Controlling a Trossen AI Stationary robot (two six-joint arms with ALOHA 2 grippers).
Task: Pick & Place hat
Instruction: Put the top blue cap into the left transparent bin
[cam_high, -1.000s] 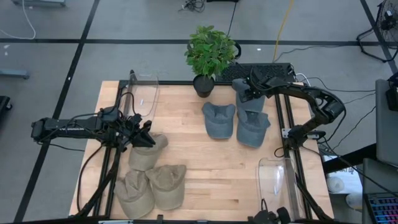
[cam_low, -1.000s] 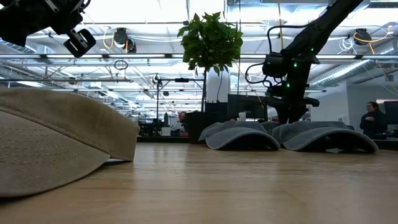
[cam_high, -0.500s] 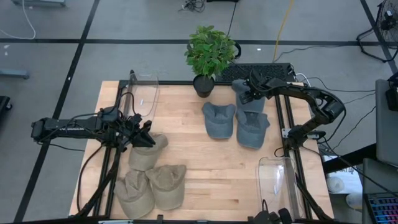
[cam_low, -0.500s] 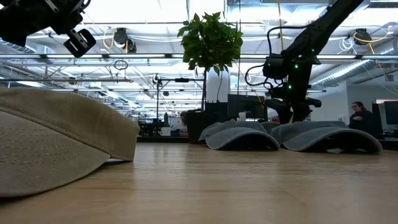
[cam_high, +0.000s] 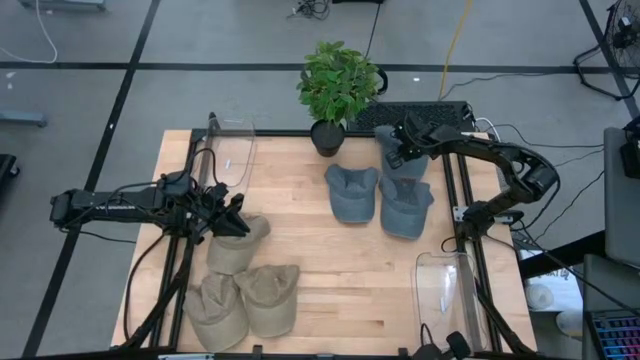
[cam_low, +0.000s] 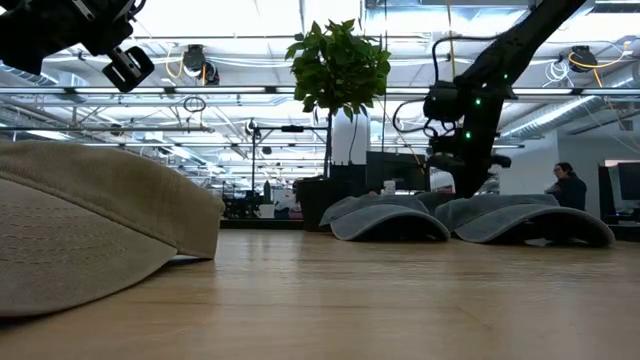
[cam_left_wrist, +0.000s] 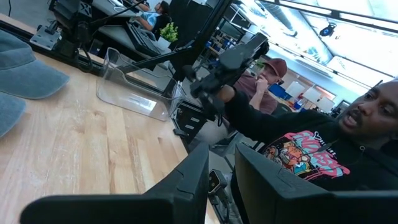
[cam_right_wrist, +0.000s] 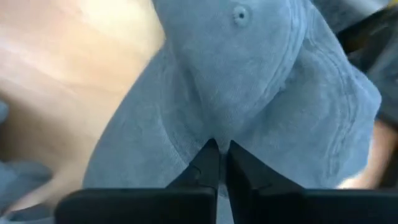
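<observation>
R gripper (cam_right_wrist: 219, 148) pinching cloth of blue hat (cam_right_wrist: 249, 93) at back, L gripper (cam_high: 232, 212) over tan hat (cam_high: 236, 243), fingers a bit apart, holding nothing

Matt blue cloth hat (cam_right_wrist: 249, 93) (soft brushed), pale wooden table (cam_high: 350, 270).

A potted plant (cam_high: 338, 90) stands at the far edge of the wooden tabletop (cam_high: 330, 260). Two clear plastic bins (cam_high: 232, 150) (cam_high: 441, 290) sit at opposite corners. A keyboard (cam_high: 420, 113) lies behind.
</observation>
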